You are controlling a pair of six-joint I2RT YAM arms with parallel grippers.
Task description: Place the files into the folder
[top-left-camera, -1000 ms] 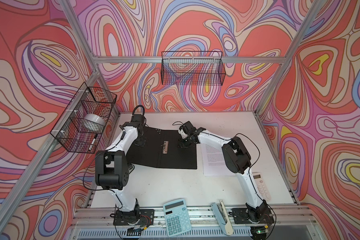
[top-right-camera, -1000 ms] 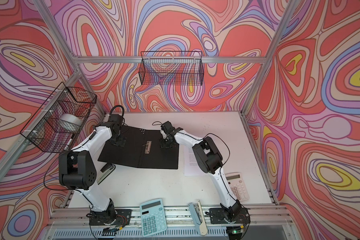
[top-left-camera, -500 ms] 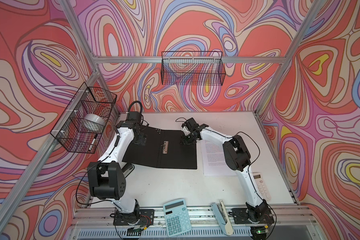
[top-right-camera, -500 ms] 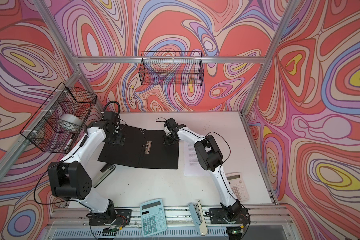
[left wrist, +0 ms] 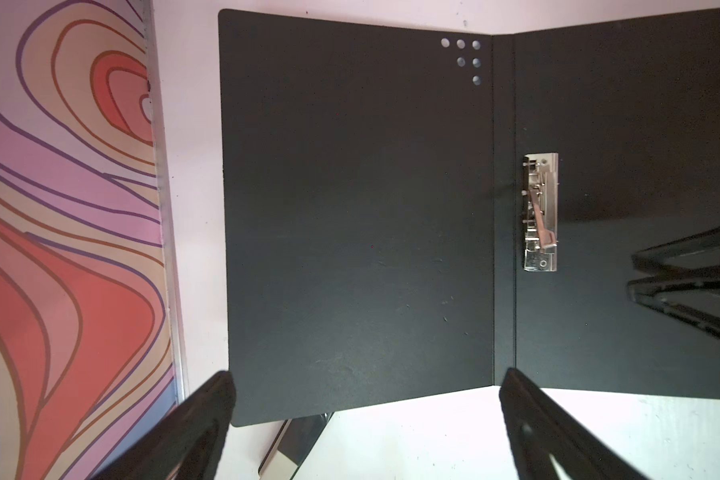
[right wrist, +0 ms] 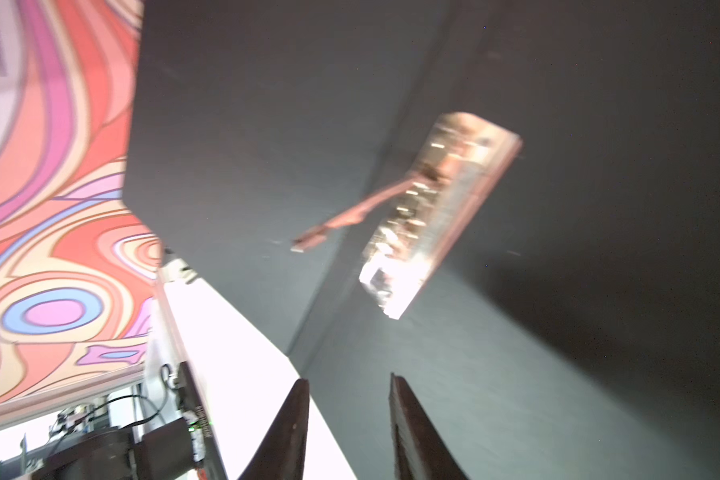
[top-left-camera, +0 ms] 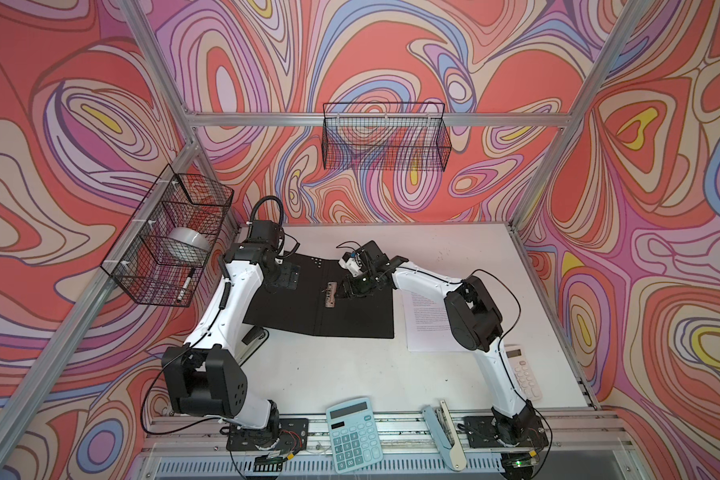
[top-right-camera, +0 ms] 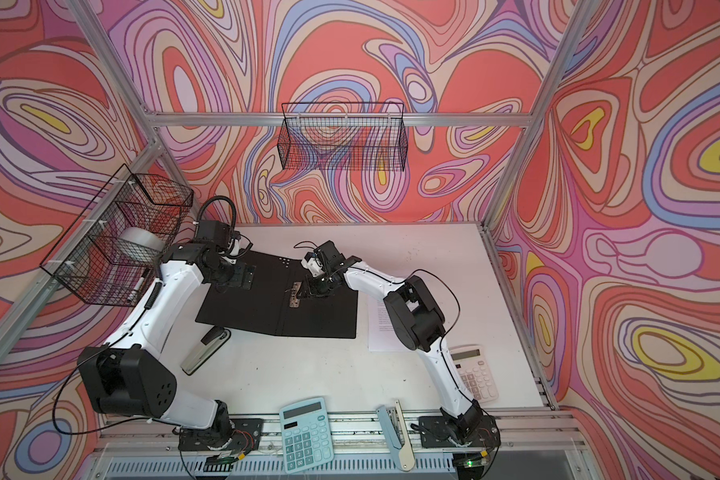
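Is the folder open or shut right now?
Open: the folder lies spread flat, black inside facing up, with its metal clip exposed. The files lie outside, beside it.

A teal calculator (top-left-camera: 353, 434) and a pale stapler (top-left-camera: 443, 434) lie at the bench (top-left-camera: 329, 374) edge, well apart from the jaws. A white calculator (top-left-camera: 524, 372) lies apart too.

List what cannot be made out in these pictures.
- files: print too small to read in both top views; the right arm covers one side.
- metal clip: motion-blurred in the right wrist view.
- folder: outer face lies against the table, hidden in every view; right part cut off by the left wrist view's edge.
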